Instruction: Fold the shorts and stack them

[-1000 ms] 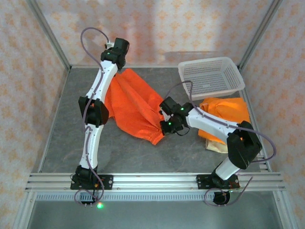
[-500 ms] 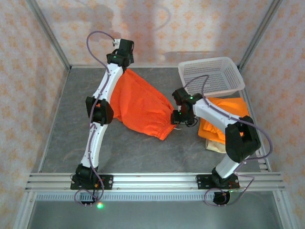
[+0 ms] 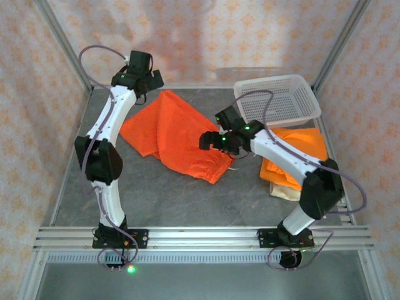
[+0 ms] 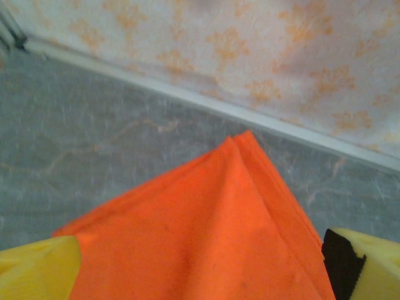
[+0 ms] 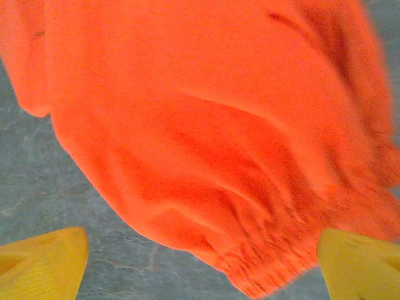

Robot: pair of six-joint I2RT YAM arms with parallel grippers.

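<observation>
Top view first: the orange shorts (image 3: 178,134) lie spread on the grey tabletop (image 3: 162,200), and their long axis runs on a diagonal from far left to near right. The left gripper (image 3: 150,82) hovers at the far corner of the cloth. The right gripper (image 3: 209,140) hangs over the near-right end, just above the gathered waistband (image 3: 222,169). Off to the right, a folded orange pair (image 3: 300,147) rests on the beige pair (image 3: 282,190). Past them stands the white mesh basket (image 3: 275,100), well apart from the loose shorts.

Over to the left wrist: the yellow fingers (image 4: 34,269) sit at the bottom corners of the view, spread wide with nothing pinched. The cloth's pointed corner lies straight ahead and below, showing a doubled edge. Bare tabletop and the wall lie beyond.

Now the right wrist: its yellow fingers (image 5: 44,262) are spread wide too. The elastic waistband bulges up between them, lying loose on the tabletop rather than gripped.

So each arm has its own end of that diagonal. The left is nearer the far corner and the right is nearer the waistband. A fold looks likely to bring one end over the other along that axis, so both pairs of fingers would need to drop onto the cloth beneath them. The stack lies on the right, so the right arm is the better placed for the carry.
</observation>
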